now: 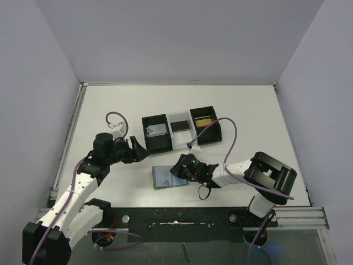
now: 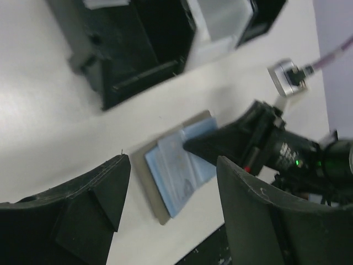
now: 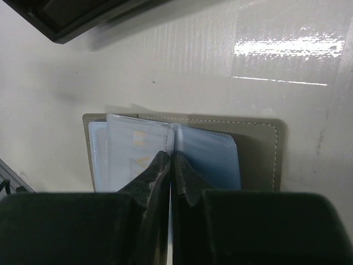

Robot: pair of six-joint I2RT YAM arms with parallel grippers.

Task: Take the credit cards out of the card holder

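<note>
The card holder (image 1: 164, 177) lies open on the table, grey outside with blue-grey clear sleeves inside (image 2: 177, 172) (image 3: 258, 148). A credit card (image 3: 131, 155) with yellow print shows through the left sleeve. My right gripper (image 1: 180, 170) (image 3: 172, 158) is over the middle fold, jaws pressed together on a thin clear sleeve that stands up between them. Its fingers (image 2: 212, 144) also show in the left wrist view. My left gripper (image 1: 141, 149) (image 2: 172, 162) hangs open to the upper left of the card holder, holding nothing.
A black-and-white three-compartment tray (image 1: 180, 136) (image 2: 144, 74) (image 3: 66, 25) stands just behind the card holder, with a flat grey item (image 1: 156, 130) in its left compartment and a yellowish one (image 1: 204, 120) in the right. A purple cable (image 1: 234, 138) arcs over the right arm.
</note>
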